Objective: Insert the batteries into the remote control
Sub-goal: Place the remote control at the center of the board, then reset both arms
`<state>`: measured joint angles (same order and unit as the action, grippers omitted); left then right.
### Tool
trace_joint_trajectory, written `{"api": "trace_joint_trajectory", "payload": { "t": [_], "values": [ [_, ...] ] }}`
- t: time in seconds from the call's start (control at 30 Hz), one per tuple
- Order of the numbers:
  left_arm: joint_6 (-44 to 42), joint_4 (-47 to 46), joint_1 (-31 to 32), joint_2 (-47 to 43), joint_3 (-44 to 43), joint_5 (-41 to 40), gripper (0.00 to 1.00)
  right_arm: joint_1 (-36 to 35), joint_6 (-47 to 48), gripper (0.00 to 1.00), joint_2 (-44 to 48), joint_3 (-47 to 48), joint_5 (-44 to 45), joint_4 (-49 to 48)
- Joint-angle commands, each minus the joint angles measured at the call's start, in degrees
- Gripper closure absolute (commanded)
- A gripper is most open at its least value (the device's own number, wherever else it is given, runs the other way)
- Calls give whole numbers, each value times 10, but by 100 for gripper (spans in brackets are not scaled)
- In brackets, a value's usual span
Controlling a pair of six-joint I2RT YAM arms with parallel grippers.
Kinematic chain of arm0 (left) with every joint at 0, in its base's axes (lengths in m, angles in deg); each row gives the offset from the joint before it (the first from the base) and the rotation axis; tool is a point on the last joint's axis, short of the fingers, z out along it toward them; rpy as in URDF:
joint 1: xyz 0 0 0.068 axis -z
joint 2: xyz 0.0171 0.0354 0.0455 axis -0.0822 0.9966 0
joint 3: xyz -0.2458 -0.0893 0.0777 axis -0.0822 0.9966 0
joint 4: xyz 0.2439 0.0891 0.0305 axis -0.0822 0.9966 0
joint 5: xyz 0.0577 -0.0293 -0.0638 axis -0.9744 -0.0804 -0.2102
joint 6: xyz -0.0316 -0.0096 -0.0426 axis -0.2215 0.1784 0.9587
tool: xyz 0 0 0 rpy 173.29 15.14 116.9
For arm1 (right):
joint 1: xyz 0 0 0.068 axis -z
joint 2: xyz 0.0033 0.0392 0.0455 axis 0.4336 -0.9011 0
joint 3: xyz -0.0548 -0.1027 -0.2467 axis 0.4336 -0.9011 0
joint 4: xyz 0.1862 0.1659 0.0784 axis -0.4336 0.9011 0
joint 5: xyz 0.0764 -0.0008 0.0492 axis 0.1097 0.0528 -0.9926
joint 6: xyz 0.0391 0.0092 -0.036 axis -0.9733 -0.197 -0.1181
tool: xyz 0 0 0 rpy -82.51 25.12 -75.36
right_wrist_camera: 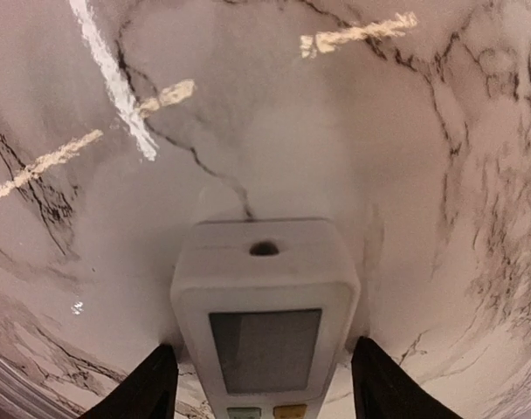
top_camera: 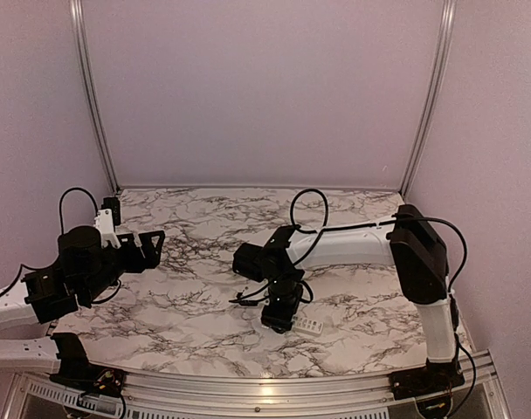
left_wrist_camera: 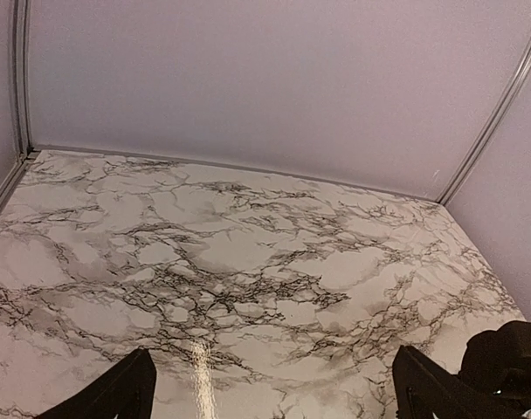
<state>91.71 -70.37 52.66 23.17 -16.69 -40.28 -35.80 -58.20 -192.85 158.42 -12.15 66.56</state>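
Left arm [top_camera: 65,271]: folded over the left side of the marble counter [top_camera: 196,314]. Left tool [top_camera: 150,247] is raised clear of the surface with nothing in it. In the left wrist view its fingers [left_wrist_camera: 108,393] stand wide apart, with only bare veined counter [left_wrist_camera: 248,262] between them. A dark part of the right arm [left_wrist_camera: 510,358] shows at the lower right corner of that view.

Centre, near edge: the right tool [top_camera: 281,319] points down at the counter. The remote control [top_camera: 309,327] lies flat just beside it, with its white end poking out to the right.

Right wrist view: the remote control [right_wrist_camera: 265,288] lies face up on the counter [right_wrist_camera: 379,131]. Its grey display [right_wrist_camera: 265,349] is on top, two small buttons show at the bottom edge, and there is a small hole [right_wrist_camera: 264,249] in the far end. The right tool [right_wrist_camera: 265,371] straddles the remote. Its fingers [right_wrist_camera: 148,388] are parted, one on each side, with a thin gap to the casing, so they are not clamped on it.

Right side: the right arm [top_camera: 418,253] reaches in from its base at the near right corner.
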Motion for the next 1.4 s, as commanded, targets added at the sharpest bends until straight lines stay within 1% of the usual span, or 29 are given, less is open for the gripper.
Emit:
{"api": "trace_joint_trajectory", "payload": {
  "t": [0.0, 0.07, 0.13, 0.3, 0.4, 0.43, 0.53, 0.73, 0.8, 0.83, 0.87, 0.93, 1.1, 1.27, 1.37],
  "values": [
    [10, 46, -6, 34, -38, 3, 1, 0, -6, 29, 7, 7, -7, -35],
    [11, 58, -7, 51, -54, 7, 1, 5, -7, 25, 24, 6, -14, -55],
    [12, 70, -10, 68, -70, 13, 1, 14, -10, 22, 44, 1, -41, -81],
    [5, 98, -30, 132, -125, 46, 1, 48, -19, 13, 105, -21, -74, -157],
    [-13, 106, -51, 179, -167, 107, 1, 74, -27, 10, 149, -48, -84, -214],
    [-14, 111, -61, 199, -182, 125, 1, 86, -31, 7, 171, -60, -85, -232],
    [-10, 120, -92, 250, -225, 161, 1, 124, -42, 1, 224, -105, -91, -301],
    [-11, 133, -129, 354, -295, 196, 1, 216, -74, 1, 319, -230, -100, -445],
    [-4, 137, -136, 385, -307, 194, 1, 246, -95, 1, 352, -280, -107, -499],
    [3, 133, -139, 395, -304, 193, 1, 261, -111, 1, 370, -316, -118, -536],
    [7, 124, -139, 403, -299, 194, 1, 275, -118, 1, 377, -331, -124, -553],
    [17, 103, -140, 412, -272, 200, 1, 304, -143, 1, 394, -386, -141, -603],
    [40, 63, -140, 404, -199, 179, 1, 350, -178, 1, 416, -485, -168, -700],
    [60, 37, -140, 383, -142, 163, 1, 355, -193, 1, 424, -540, -167, -753],
    [69, 23, -140, 370, -122, 160, 1, 356, -201, 1, 430, -554, -168, -768]
  ]
}}
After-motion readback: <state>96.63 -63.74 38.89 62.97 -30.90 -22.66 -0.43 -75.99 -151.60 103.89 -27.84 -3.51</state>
